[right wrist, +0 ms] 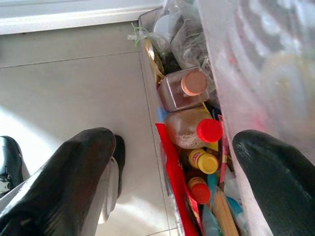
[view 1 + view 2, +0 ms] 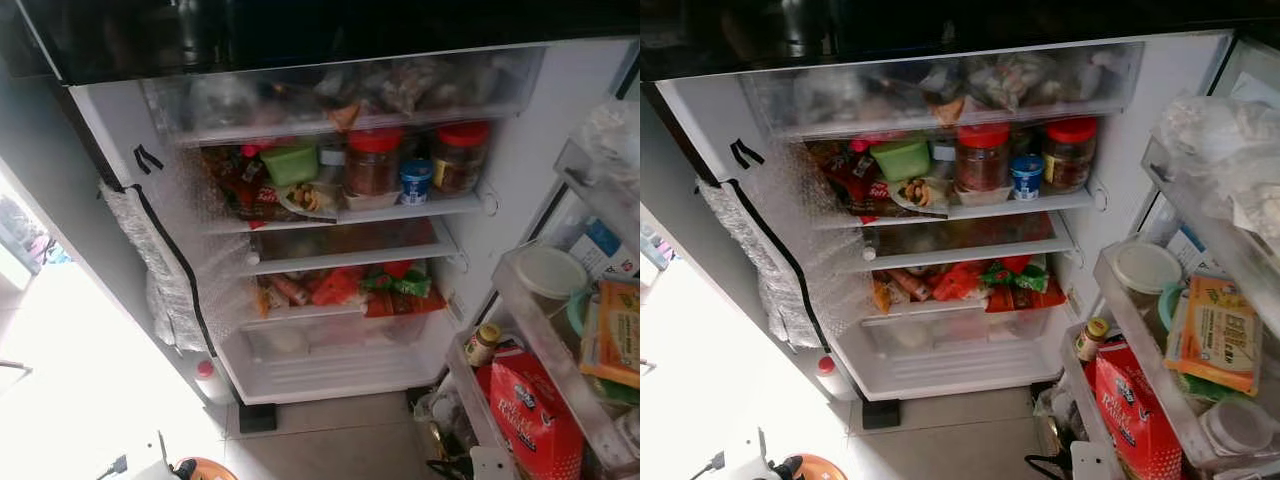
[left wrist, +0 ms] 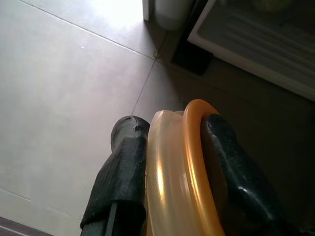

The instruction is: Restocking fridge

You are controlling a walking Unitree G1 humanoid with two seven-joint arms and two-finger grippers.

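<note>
The left claw (image 3: 170, 162) is gripping a round lidded container, translucent cream plastic with an orange rim (image 3: 179, 172), its two black fingers (image 3: 123, 167) pressing on either side of it. It is hanging low over the grey tiled floor (image 3: 64, 88), near the bottom left corner of the open white fridge (image 2: 330, 230), where the orange rim is peeking into the head view (image 2: 200, 468).

The step in hand looks like bringing this container up to be stocked; it is not yet on any shelf.

Inside the fridge, the upper shelf (image 2: 340, 215) is carrying a green tub (image 2: 290, 162), two red-lidded glass jars (image 2: 372, 160) and a small blue-and-white cup (image 2: 415, 180). The glass shelf just below it (image 2: 345, 258) is looking mostly bare, while the one beneath is crowded with red and green packets (image 2: 350, 285).

The next move is calling for a lift up and forward to the barer middle shelf, probably tipping the container flat and clearing the shelf's front edge.

The right claw (image 1: 177, 162) is hanging wide open with nothing in it, beside the lower door bin, where red-capped and yellow-capped bottles (image 1: 206, 132) are standing.
</note>
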